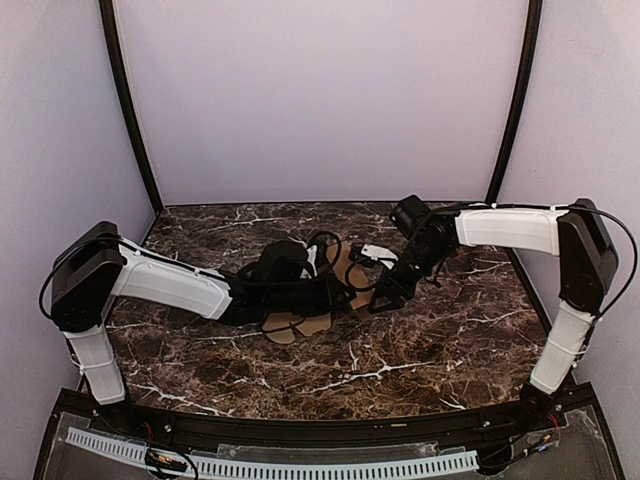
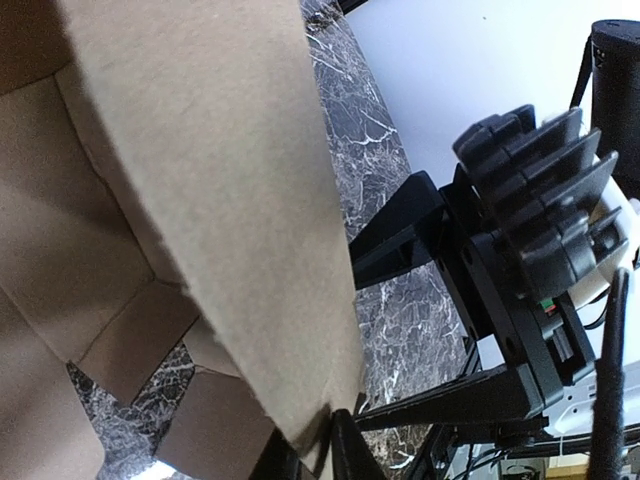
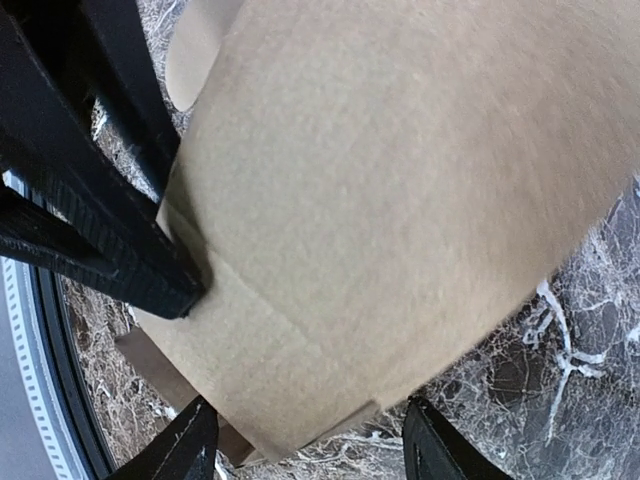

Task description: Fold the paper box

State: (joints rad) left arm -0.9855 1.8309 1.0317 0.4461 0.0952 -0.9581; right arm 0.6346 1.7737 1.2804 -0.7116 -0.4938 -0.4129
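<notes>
Nearest your left wrist lens: a raised brown flap of the paper box [image 2: 200, 200]. Its lower corner runs down between the tips of your left pincer [image 2: 318, 452], which is slightly open around that edge. Behind the flap, creased panels of the sheet lie on the marbled counter [image 1: 420, 350]. Your right pincer [image 3: 312, 445] faces an upturned panel at close range. Its two tips stand wide apart, released, with the panel's lower edge between them and a gap showing at one tip. From above, you see both arms meet at mid-counter, with the box beneath and between the pincers and its rounded tabs spread flat toward the near edge.
</notes>
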